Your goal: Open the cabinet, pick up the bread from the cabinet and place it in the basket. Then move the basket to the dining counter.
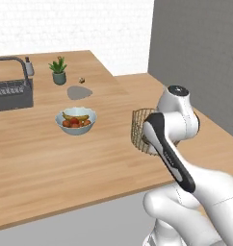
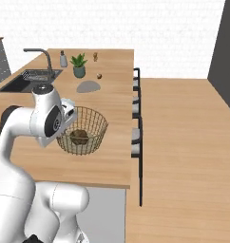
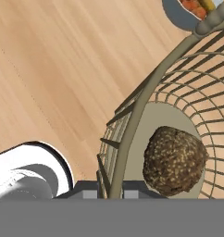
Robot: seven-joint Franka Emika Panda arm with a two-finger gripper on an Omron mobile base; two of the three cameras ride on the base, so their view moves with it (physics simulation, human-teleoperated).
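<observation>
Gripper (image 3: 109, 194) sits at the basket's near wall, low in the hand view; its dark fingers straddle the rim wire there, one on each side of the mesh, pinching the basket (image 3: 178, 92). In the right base view the hand meets the basket (image 2: 91, 128) at its left edge, left of centre in the frame.

Inside lies the bread (image 3: 174, 159), a dark brown speckled lump on the pale flat bottom, lower right of the hand view. It is nearly round, so no clear long axis or heading can be told. From the right base view the bread (image 2: 79, 136) shows through the wire, near the middle of the basket floor.

The basket's mouth faces up in the right base view, and it stands on the dining counter (image 2: 112, 99), close to that counter's near right part. In the left base view the basket (image 1: 137, 127) peeks out behind the arm at centre right.

Farther off on the counter (image 1: 41, 158) are a pale blue fruit bowl (image 1: 75, 120), a grey flat mat (image 1: 79, 92), a potted plant (image 1: 58, 70) and a sink (image 1: 10, 93) at the upper left.
</observation>
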